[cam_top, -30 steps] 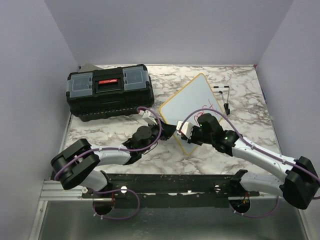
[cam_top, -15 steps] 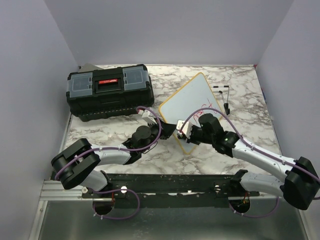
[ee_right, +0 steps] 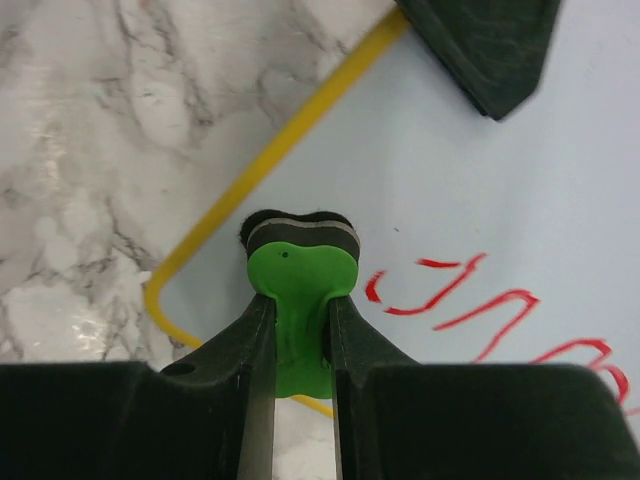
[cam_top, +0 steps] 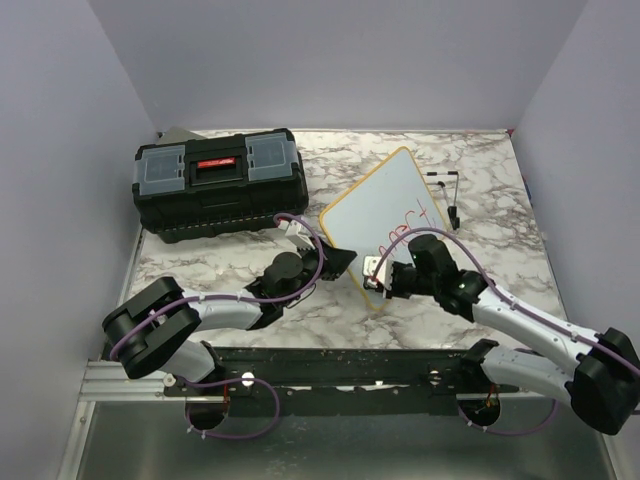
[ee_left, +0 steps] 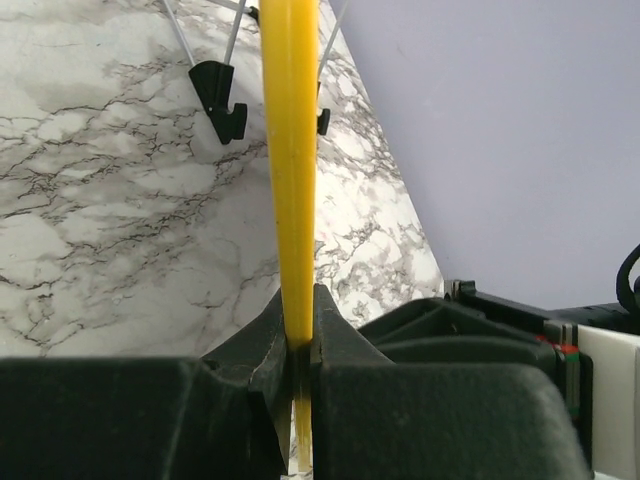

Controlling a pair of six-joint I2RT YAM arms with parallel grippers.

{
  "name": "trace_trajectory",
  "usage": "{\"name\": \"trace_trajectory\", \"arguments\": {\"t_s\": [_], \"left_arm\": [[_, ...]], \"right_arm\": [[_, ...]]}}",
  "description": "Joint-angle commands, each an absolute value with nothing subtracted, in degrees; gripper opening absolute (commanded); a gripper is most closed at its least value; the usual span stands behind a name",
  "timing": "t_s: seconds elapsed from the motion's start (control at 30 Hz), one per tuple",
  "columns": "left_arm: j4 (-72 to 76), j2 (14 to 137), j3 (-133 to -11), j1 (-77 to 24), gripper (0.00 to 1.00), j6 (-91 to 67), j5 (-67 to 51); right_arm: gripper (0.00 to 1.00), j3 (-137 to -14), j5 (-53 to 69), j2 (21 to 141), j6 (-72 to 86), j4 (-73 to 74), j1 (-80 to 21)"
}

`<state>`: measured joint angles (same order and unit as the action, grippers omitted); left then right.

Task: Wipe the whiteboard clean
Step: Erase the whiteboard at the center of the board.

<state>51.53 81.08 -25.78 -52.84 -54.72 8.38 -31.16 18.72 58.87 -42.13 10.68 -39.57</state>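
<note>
The whiteboard [cam_top: 385, 200], white with a yellow frame, lies tilted on the marble table, and red writing [cam_top: 415, 215] shows on its right half. My left gripper [cam_top: 340, 262] is shut on the board's near left edge. In the left wrist view the yellow frame [ee_left: 290, 150] runs up from between that gripper's [ee_left: 298, 335] fingers. My right gripper [cam_top: 378, 272] is shut on a green eraser [ee_right: 300, 265] with a black felt pad. The pad rests on the board [ee_right: 480, 200] at its near corner, left of the red strokes [ee_right: 470, 295].
A black toolbox [cam_top: 220, 180] with grey lid compartments stands at the back left. The board's thin wire legs with black feet [cam_top: 447, 195] stick out to its right, and the feet also show in the left wrist view [ee_left: 220, 95]. Lilac walls close in the table on three sides.
My right gripper has drawn the eraser back toward the board's near corner, uncovering more of the red writing. The left gripper keeps its hold on the frame.
</note>
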Motion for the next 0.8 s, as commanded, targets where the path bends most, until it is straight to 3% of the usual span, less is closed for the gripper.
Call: {"name": "trace_trajectory", "arguments": {"t_s": [0.0, 0.17, 0.33, 0.47, 0.53, 0.77], "left_arm": [[60.64, 80.2, -26.85, -53.61, 0.0, -56.78, 5.79], [60.31, 79.83, -26.67, -53.64, 0.0, -56.39, 5.54], [61.04, 79.19, -25.88, -53.61, 0.0, -55.3, 5.11], [61.94, 79.4, -25.44, -53.53, 0.0, -55.59, 5.31], [62.51, 79.69, -25.25, -53.53, 0.0, -56.34, 5.61], [63.59, 79.98, -24.86, -53.35, 0.0, -57.82, 6.41]], "right_arm": [[0.01, -33.92, 32.11, 61.48, -44.56, 16.04, -41.01], [0.01, -37.19, 17.03, 65.1, -30.83, 1.59, -40.67], [0.01, -36.49, 9.83, 66.99, -30.2, -2.5, -35.13], [0.01, -31.32, 12.71, 64.93, -36.33, -2.25, -31.98], [0.01, -27.66, 19.79, 62.08, -41.6, -0.39, -31.99], [0.01, -30.46, 35.54, 63.83, -43.19, 6.8, -32.99]]}}
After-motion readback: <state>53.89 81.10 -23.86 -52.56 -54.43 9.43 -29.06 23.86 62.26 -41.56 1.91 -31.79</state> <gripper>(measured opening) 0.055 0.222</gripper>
